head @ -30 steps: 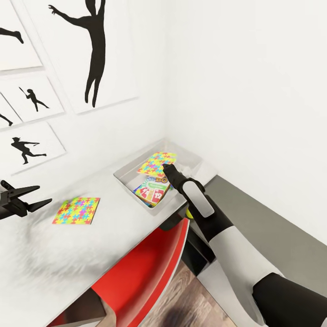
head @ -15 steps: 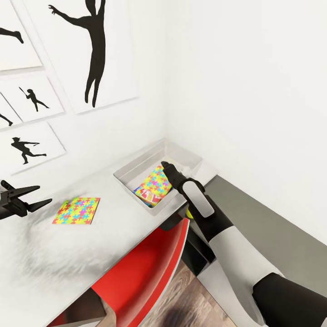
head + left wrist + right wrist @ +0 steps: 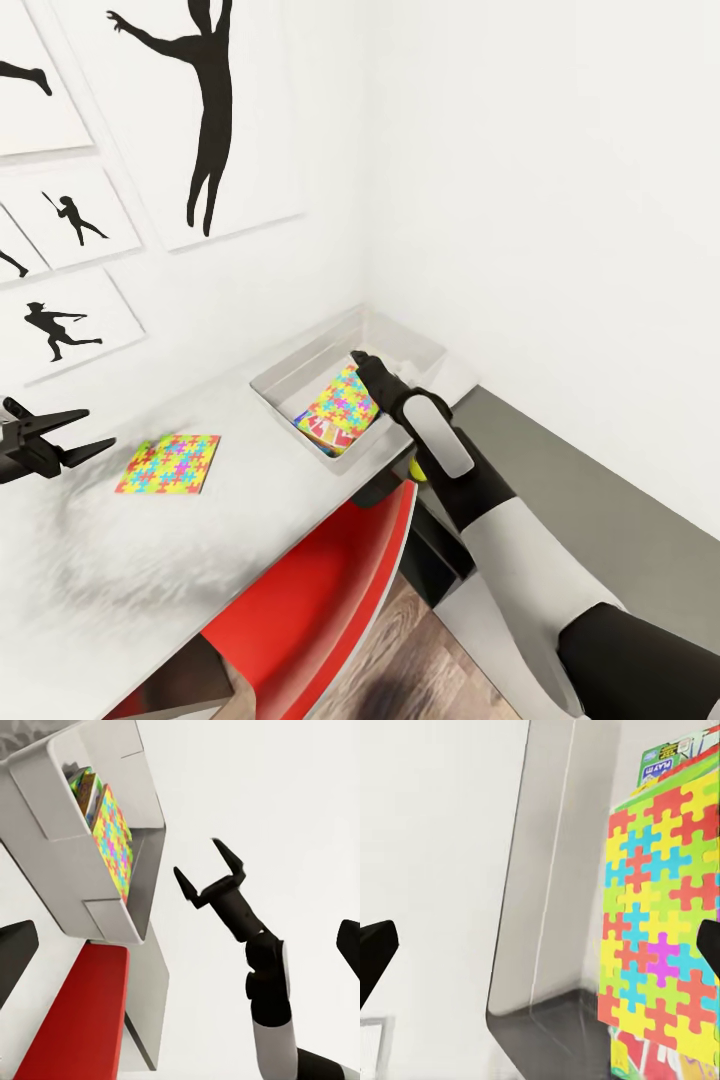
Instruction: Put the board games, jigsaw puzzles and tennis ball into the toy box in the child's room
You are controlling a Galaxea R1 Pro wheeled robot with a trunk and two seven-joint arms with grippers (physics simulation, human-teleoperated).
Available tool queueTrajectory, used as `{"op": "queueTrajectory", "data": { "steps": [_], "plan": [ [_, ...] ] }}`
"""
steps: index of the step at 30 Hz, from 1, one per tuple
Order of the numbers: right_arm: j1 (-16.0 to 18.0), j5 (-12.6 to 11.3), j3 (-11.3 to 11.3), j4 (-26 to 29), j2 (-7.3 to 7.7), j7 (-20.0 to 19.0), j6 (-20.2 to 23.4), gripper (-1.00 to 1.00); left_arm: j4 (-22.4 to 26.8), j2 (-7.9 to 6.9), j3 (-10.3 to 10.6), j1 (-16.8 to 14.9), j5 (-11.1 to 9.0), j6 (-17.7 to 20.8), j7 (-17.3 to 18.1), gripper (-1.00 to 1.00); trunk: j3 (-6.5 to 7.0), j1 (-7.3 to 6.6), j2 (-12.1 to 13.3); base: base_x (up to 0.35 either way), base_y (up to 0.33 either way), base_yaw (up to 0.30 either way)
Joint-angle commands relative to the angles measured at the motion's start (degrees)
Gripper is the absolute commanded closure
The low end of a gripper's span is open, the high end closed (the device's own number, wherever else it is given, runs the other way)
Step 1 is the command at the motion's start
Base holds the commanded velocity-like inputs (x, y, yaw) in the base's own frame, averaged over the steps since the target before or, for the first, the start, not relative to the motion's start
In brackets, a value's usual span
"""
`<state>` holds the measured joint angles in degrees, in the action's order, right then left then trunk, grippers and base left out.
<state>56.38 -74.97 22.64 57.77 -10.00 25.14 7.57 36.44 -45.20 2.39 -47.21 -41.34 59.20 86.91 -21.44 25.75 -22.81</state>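
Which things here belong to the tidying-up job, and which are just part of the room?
Belonging to the job:
- toy box on the table
- jigsaw puzzle in the box, lying on a game box
- jigsaw puzzle on the table, not yet put away
- right gripper, over the box

Just part of the room:
- red chair
- silhouette pictures

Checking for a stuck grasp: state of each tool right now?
Left tool: open, empty.
Right tool: open, empty, above the shallow light grey rectangular toy box.

1 jigsaw puzzle inside the toy box, another on the table.
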Motion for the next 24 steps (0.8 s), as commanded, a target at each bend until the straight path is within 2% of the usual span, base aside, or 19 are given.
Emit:
{"op": "queueTrajectory", "data": {
  "steps": [1, 3, 5, 8, 10, 13, 18, 20, 23, 24],
  "plan": [
    [0.08, -0.18, -0.11, 0.95, 0.00, 0.40, 1.53, -1.00, -0.05, -0.06, 0.25, -0.08, -0.02, 0.59, 0.37, -1.00, -0.10, 0.04, -0.11, 0.000, 0.000, 0.000],
    [0.22, -0.12, -0.26, 2.53, 0.00, 0.51, 5.00, -1.00, -0.05, -0.06, 0.23, -0.08, 0.05, 0.58, 0.37, -1.00, -0.10, 0.04, -0.11, 0.000, 0.000, 0.000],
    [1.25, 0.00, -1.37, 5.83, 0.00, 0.74, 12.06, -1.00, -0.05, -0.08, 0.19, -0.08, 0.14, 0.57, 0.36, -1.00, -0.10, 0.04, -0.11, 0.000, 0.000, 0.000],
    [2.88, 0.01, -6.42, 9.41, 0.00, 3.00, 22.74, -1.00, -0.04, -0.07, 0.23, -0.08, 0.20, 0.60, 0.36, -1.00, -0.10, 0.04, -0.11, 0.000, 0.000, 0.000],
    [3.32, 0.00, -9.58, 10.95, 0.00, 5.09, 27.66, -1.00, -0.04, -0.06, 0.24, -0.08, 0.22, 0.61, 0.36, -1.00, -0.10, 0.04, -0.11, 0.000, 0.000, 0.000],
    [3.53, -0.58, -11.75, 14.32, 0.00, 6.50, 31.32, -1.00, -0.03, -0.06, 0.25, -0.08, 0.23, 0.58, 0.37, -1.00, -0.10, 0.04, -0.11, 0.000, 0.000, 0.000],
    [3.64, -3.00, -12.39, 16.88, 0.00, 6.90, 36.80, -1.00, -0.01, -0.06, 0.20, -0.08, 0.27, 0.58, 0.39, -1.00, -0.10, 0.04, -0.11, 0.000, 0.000, 0.000],
    [3.65, -3.29, -12.70, 17.59, 0.00, 6.92, 37.91, -1.00, -0.03, -0.06, 0.18, -0.08, 0.28, 0.60, 0.38, -1.00, -0.10, 0.04, -0.11, 0.000, 0.000, 0.000],
    [3.58, -3.61, -14.33, 18.13, 0.00, 6.92, 38.68, -1.00, -0.03, -0.06, 0.17, -0.08, 0.29, 0.62, 0.37, -1.00, -0.10, 0.04, -0.11, 0.000, 0.000, 0.000],
    [3.49, -3.73, -15.50, 18.37, 0.00, 6.89, 38.93, -1.00, -0.04, -0.06, 0.17, -0.08, 0.30, 0.62, 0.38, -1.00, -0.10, 0.04, -0.11, 0.000, 0.000, 0.000]
  ]
}}
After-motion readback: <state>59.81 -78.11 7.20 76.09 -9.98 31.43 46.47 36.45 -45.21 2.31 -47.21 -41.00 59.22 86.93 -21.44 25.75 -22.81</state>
